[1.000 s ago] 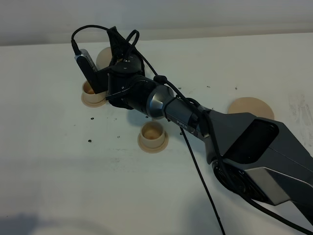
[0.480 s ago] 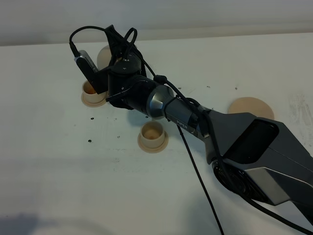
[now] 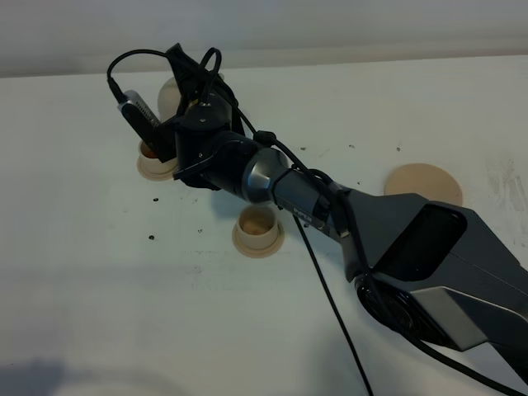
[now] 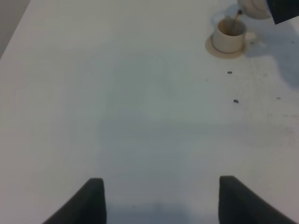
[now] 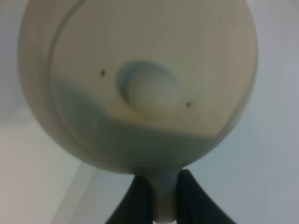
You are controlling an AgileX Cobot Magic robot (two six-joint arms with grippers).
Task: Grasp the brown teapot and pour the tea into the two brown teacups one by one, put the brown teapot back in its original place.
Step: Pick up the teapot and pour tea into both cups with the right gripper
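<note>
Two small tan cups stand on their own saucers (image 3: 158,170) on the white table (image 3: 99,272): a far cup (image 3: 151,150) toward the left rear and a near cup (image 3: 257,221) closer to the middle. The right arm (image 3: 396,239) reaches across from the right side of the overhead view. Its right gripper (image 5: 163,205) is clamped on the loop handle of the teapot (image 5: 140,70), with one dark finger (image 5: 135,203) on each side of the handle. The teapot hangs tilted in the air just above and behind the far cup, and its knobbed lid faces the wrist camera. In the left arm's camera a thin brown stream of tea (image 4: 236,17) runs from the spout down into the far cup, which looks brownish inside. The near cup sits apart from the pouring, just beside the arm in the overhead view (how full it is cannot be told). One large saucer (image 3: 423,183), flat and wider than the others, lies well off to the right, next to the arm's thick upper link. The left gripper (image 4: 161,200) hovers over the table well away from the cups, its two fingers (image 4: 96,200) spread wide apart. A few dark specks (image 4: 236,101) dot the table near the far cup
</note>
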